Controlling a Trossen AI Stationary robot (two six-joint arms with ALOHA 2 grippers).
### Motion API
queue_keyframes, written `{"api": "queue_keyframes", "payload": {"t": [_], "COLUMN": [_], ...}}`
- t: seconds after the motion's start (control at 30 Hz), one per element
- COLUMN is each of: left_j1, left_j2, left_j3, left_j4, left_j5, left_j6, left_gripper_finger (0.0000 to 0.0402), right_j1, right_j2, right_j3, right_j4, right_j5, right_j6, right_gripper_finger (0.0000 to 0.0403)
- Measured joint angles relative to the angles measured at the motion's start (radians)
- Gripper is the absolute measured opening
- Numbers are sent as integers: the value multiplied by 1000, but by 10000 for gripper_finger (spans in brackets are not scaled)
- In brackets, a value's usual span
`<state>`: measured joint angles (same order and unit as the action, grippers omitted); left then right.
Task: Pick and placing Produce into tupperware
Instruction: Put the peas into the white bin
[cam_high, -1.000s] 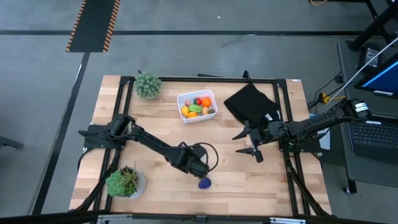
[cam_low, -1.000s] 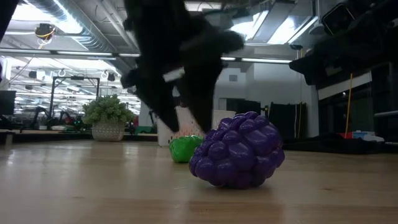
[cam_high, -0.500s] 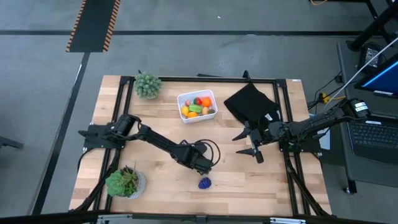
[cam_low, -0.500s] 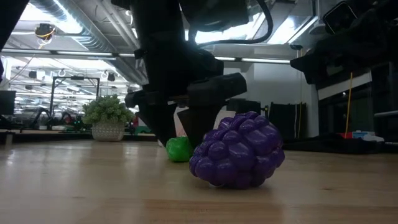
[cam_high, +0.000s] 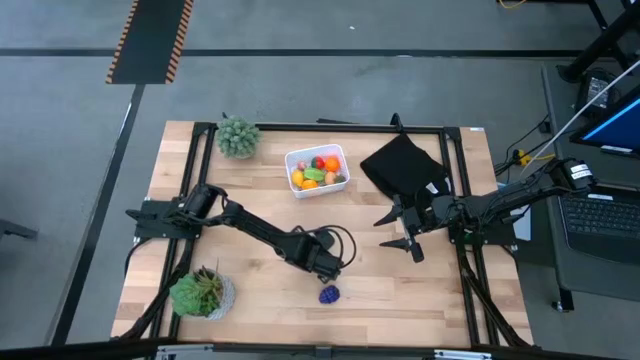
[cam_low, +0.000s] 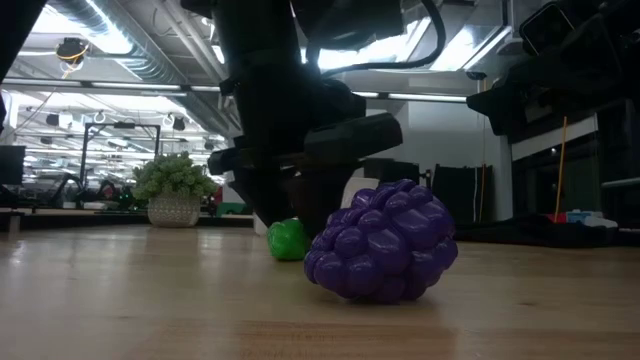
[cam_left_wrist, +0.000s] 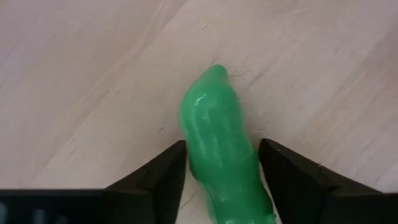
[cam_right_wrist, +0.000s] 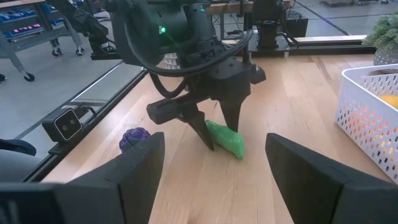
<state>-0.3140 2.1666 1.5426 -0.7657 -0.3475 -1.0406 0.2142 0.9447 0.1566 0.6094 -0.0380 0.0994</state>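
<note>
A green toy vegetable (cam_left_wrist: 221, 155) lies on its side on the table, with my left gripper (cam_left_wrist: 221, 177) open and lowered over one end of it, one finger on each side; the right wrist view shows the same vegetable (cam_right_wrist: 227, 142). In the high view the left gripper (cam_high: 328, 262) hides it. A purple toy grape bunch (cam_high: 329, 294) sits just nearer, on the table. The white tub (cam_high: 290, 160) at the far middle holds several coloured produce pieces. My right gripper (cam_high: 383, 231) waits open near the table's right side. My left gripper comes from above, pointing down, its fingers (cam_left_wrist: 163, 176) standing across the green vegetable near one end (cam_left_wrist: 217, 180). The vegetable fills the gap between them. Whether the fingers touch it, I cannot tell. It lies flat on the table.
A black folded cloth (cam_high: 403, 165) lies at the far right. One potted plant (cam_high: 238, 136) stands at the far left, another (cam_high: 203, 292) at the near left corner. Bare wood stretches between the left gripper and the tub.
My left gripper has shifted slightly toward the table's right and come down over the green vegetable, so that its fingers now stand on either side of it. The grape bunch has stayed put.
</note>
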Motion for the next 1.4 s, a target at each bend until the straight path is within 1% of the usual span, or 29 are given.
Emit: {"api": "queue_keyframes", "payload": {"t": [0.2, 0.3, 0.5, 0.6, 0.67, 0.8, 0.97, 1.13, 1.27, 1.4], "left_j1": [-1, -1, 0, 0, 1, 8, 29, 42, 48, 48], "left_j2": [1, 1, -2, -5, -17, -50, -156, -269, -352, -450], "left_j3": [-1, -1, -2, -2, -4, -8, -6, -6, -13, -76], "left_j4": [12, 9, 7, 4, -19, -75, -147, -183, -173, -149], "left_j5": [3, 8, 16, 15, 14, -1, -42, -119, -169, -217], "left_j6": [34, 63, 109, 138, 165, 229, 309, 401, 478, 501], "left_gripper_finger": [132, 110, 111, 124, 126, 108, 108, 112, 109, 109], "right_j1": [0, 0, 0, 0, 0, 0, 0, 0, 0, 1], "right_j2": [0, 0, 0, 0, 0, 0, 1, 1, 1, 1], "right_j3": [0, 0, 0, 0, 0, 0, 0, 0, 0, 0], "right_j4": [0, -1, -1, -1, -1, -2, -8, -12, -13, -17], "right_j5": [0, 0, 0, 0, 0, 0, 0, 0, 0, 0], "right_j6": [0, 0, 1, 1, 1, 1, 3, 4, 4, 9], "right_gripper_finger": [281, 281, 281, 281, 281, 281, 281, 281, 281, 281]}}
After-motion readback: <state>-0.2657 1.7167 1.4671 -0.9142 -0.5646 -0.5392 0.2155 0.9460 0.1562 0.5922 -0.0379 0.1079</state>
